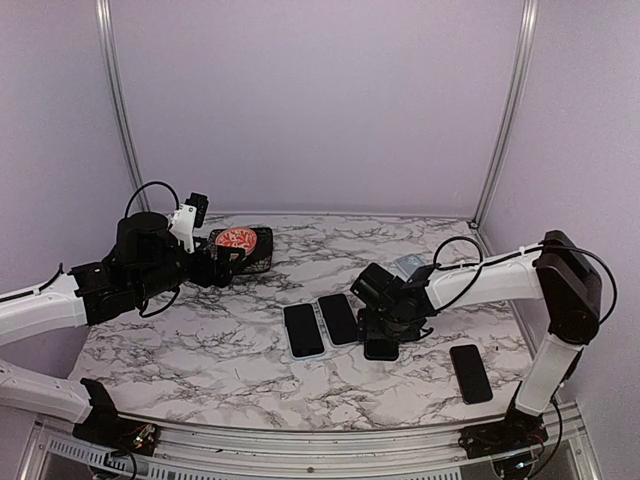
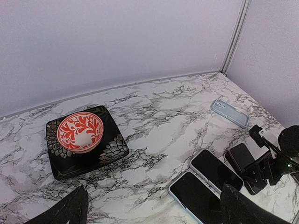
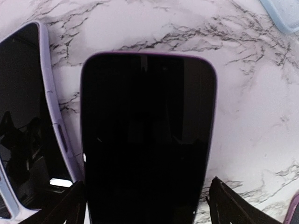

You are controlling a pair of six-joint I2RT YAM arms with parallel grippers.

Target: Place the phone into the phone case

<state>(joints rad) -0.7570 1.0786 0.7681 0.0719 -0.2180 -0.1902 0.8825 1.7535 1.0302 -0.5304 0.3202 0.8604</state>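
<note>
A black phone (image 3: 147, 140) lies screen-up on the marble table, framed by its own thin purple edge. My right gripper (image 3: 147, 205) is low over its near end and open, one finger on each side. The right finger (image 3: 233, 200) stands a little off the phone edge. In the top view that gripper (image 1: 382, 335) covers most of the phone (image 1: 380, 350). My left gripper (image 2: 156, 210) is open with nothing between its fingers, raised at the left next to the black plate (image 1: 262, 252).
Two cased phones (image 1: 303, 330) (image 1: 338, 318) lie side by side left of my right gripper. An empty light-blue case (image 1: 408, 265) lies behind it. Another dark phone (image 1: 470, 372) lies at the front right. A red-patterned bowl (image 2: 80, 131) sits on the black plate (image 2: 107, 154).
</note>
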